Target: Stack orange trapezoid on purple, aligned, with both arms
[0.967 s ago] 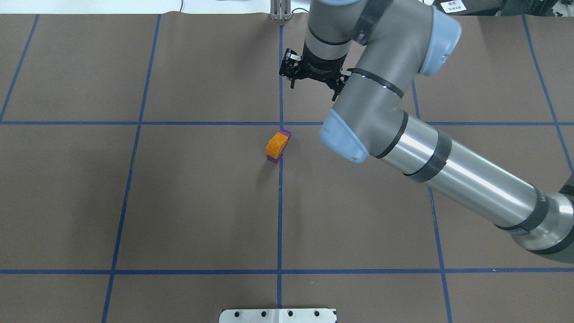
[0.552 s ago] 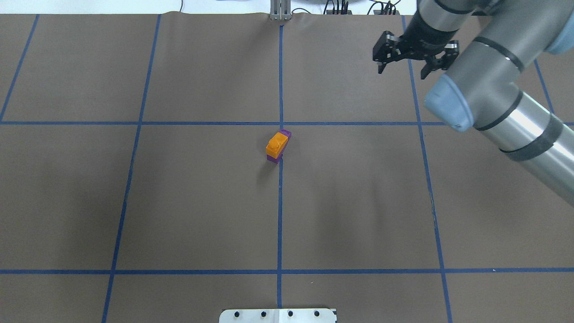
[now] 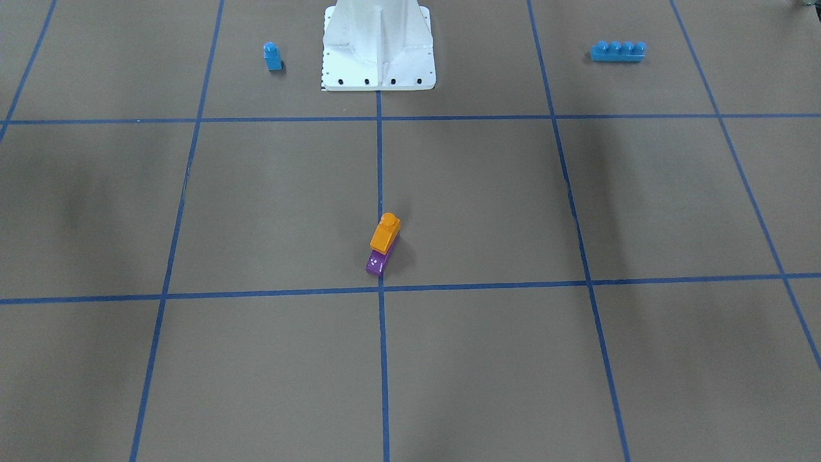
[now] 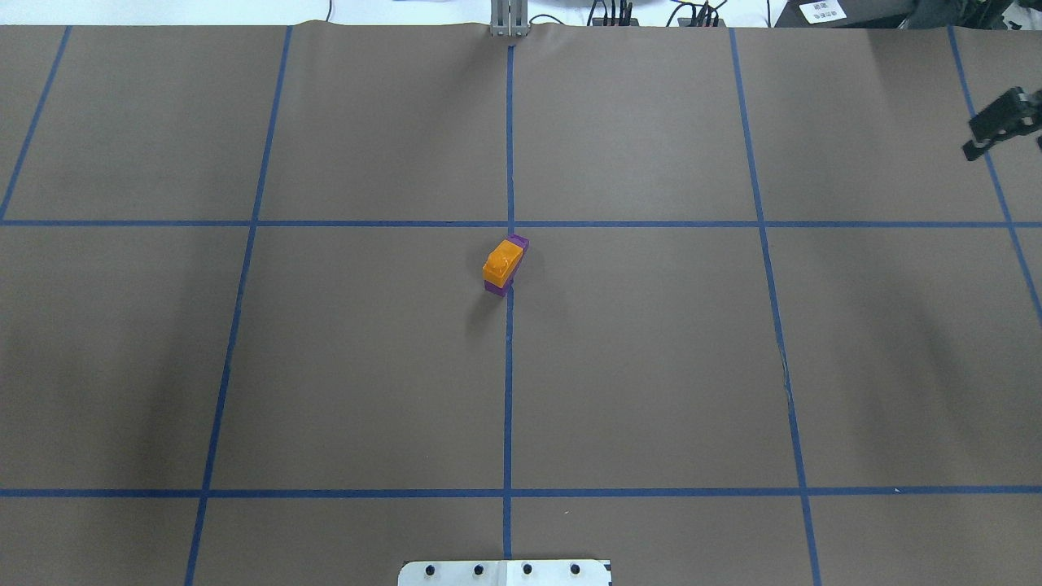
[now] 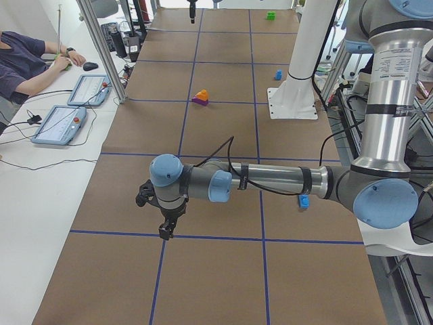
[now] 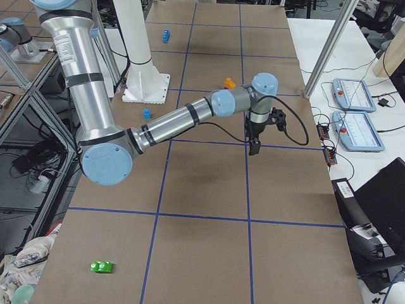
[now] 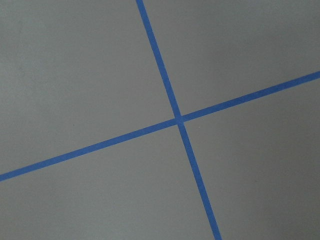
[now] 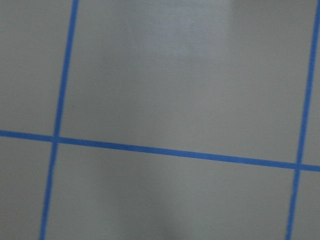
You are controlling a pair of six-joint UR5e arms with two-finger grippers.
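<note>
The orange trapezoid (image 4: 502,260) sits on top of the purple block (image 4: 494,286) near the table's centre, stud up. They lie along the same line, and purple shows past both ends of the orange. The front view shows the orange (image 3: 385,232) on the purple (image 3: 377,262) too. Nothing touches the stack. My right gripper (image 4: 1005,145) is at the overhead view's right edge, partly cut off, with its jaws apart and empty. My left gripper (image 5: 163,220) shows only in the exterior left view, high over the paper and far from the stack. It is open.
A small blue one-stud block (image 3: 272,56) and a long blue four-stud brick (image 3: 617,51) lie either side of the white base plate (image 3: 378,76). A green block (image 6: 101,266) lies at the table's right end. An operator (image 5: 24,57) sits beside the table's far edge.
My right arm has swung from beside the stack out to the overhead view's right edge, its gripper still open. The orange-on-purple stack has not moved.
</note>
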